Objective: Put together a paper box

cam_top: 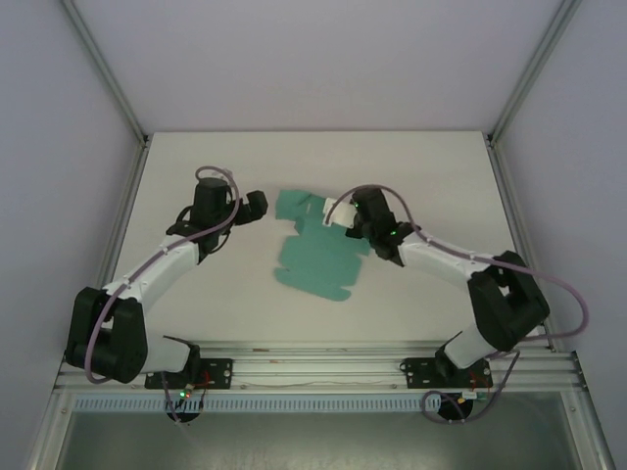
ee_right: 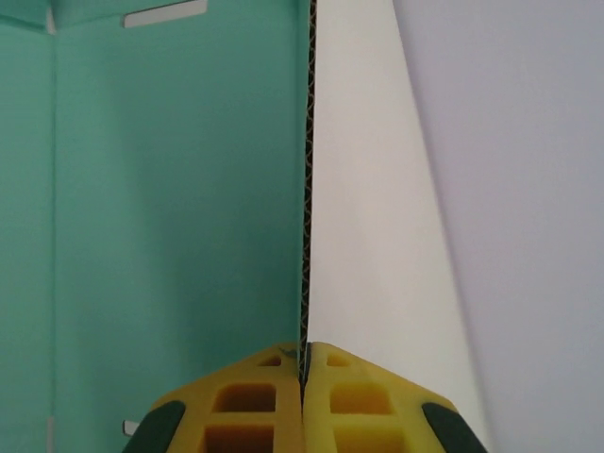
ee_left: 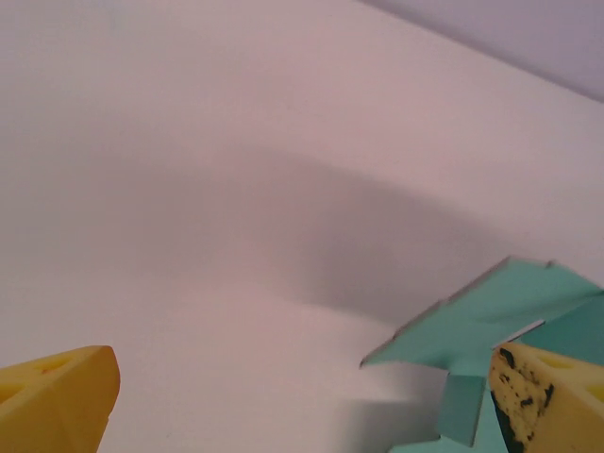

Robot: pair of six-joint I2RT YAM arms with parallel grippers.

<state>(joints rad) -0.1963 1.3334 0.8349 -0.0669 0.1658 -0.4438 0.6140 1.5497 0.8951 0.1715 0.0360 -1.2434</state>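
Teal paper box (cam_top: 315, 262), an unfolded die-cut sheet, lies mid-bench (cam_top: 196, 157) between the arms.
One far flap stands raised, teal inside, white outside, its fluted edge clamped in the jaws of the right gripper (ee_right: 304, 366); the left gripper (cam_top: 257, 205) is near it, jaws wide apart.

My worktable (cam_top: 294, 162) has a plain matte white top, evenly lit, with only soft shadows on it. Pale grey-lilac walls close it in: a back wall (cam_top: 313, 59), a left wall (cam_top: 44, 147) and a right wall (cam_top: 583, 176). Aluminium struts (cam_top: 103, 69) slant up from its far corners. An aluminium rail (cam_top: 313, 364) runs along my near edge, with a dark panel (cam_top: 313, 441) below it.
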